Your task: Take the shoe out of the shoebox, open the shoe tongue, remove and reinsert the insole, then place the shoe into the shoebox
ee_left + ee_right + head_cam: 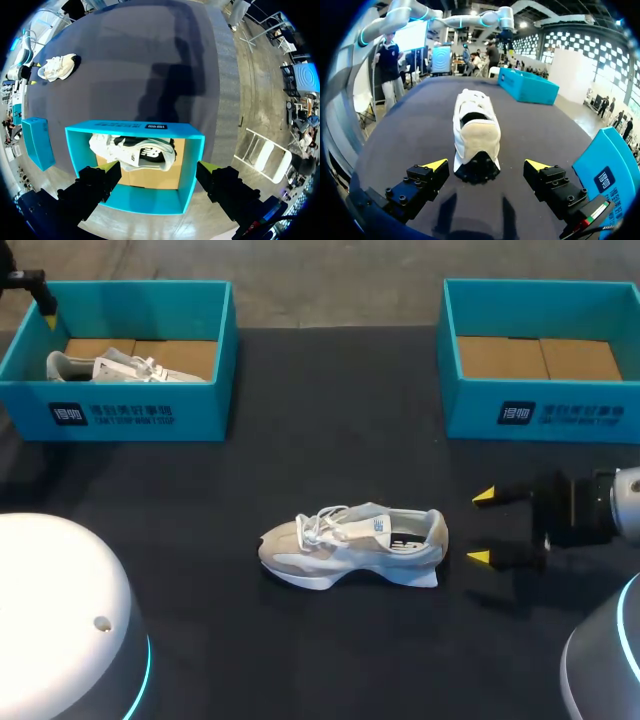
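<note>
Table (330,440): dark surface, carrying two teal boxes along its far edge, well apart.

Left shoebox (130,418): open, with a second white shoe (125,367) lying on its cardboard floor. Right shoebox (540,420): open, with only bare cardboard showing inside.

Shoe (352,545): white and beige, standing on its sole near the table's middle and outside both boxes. Its toe points to my left and its heel faces my right arm. The laces look loose over the tongue. The opening is dark inside, and I cannot tell whether the insole is seated.

Right pincer (481,528): spread wide, low over the table just behind the heel, touching nothing and holding nothing.

Left pincer (160,170): also spread wide, hanging above the left shoebox with nothing held.

Assessment: the take-out step looks complete and the tongue-and-insole work appears to be the step in hand.

Requirement for the next move: the right fingers should close across the heel to steady the shoe. The left arm would have to come over from the box to lift the tongue clear of the laces, since one pincer alone will likely drag the shoe along the table.
</note>
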Robot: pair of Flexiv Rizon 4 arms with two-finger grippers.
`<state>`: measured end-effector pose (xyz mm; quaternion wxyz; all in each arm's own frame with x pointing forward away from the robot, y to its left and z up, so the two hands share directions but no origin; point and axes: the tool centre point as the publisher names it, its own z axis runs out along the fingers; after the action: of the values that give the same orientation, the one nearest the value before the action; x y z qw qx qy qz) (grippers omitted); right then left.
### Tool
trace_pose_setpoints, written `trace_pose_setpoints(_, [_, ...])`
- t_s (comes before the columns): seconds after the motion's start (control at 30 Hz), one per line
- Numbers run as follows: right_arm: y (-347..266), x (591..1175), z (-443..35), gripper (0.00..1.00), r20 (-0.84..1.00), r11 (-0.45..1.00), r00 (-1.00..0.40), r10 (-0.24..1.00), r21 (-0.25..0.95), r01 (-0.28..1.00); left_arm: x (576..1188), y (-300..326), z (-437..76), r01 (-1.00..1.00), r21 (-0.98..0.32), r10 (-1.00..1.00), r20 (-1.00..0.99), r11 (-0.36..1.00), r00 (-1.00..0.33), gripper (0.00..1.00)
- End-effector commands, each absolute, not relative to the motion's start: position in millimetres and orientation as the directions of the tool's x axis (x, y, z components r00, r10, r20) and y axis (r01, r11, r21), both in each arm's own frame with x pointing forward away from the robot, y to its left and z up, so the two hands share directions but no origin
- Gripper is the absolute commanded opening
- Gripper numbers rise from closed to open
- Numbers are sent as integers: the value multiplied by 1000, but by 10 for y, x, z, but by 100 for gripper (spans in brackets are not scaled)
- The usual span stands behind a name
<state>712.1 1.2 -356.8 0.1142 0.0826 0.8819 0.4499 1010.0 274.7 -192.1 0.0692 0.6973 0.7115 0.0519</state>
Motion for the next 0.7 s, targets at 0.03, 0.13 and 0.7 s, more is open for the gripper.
trace_pose_setpoints(0.03, [32,7127,-3555,100,-126,588,-960,249,808,46,10089,2746,-1918,985,172,1000,-24,22,-18,100])
trace_pose_setpoints(0.13, [119,7134,-3633,100,-80,606,-960,267,789,103,10089,2746,-1918,985,172,1000,-24,22,-18,100])
trace_pose_setpoints(0.7, [-90,6978,-3825,100,-48,558,-973,224,825,88,10089,2746,-1918,985,172,1000,-24,22,-18,100])
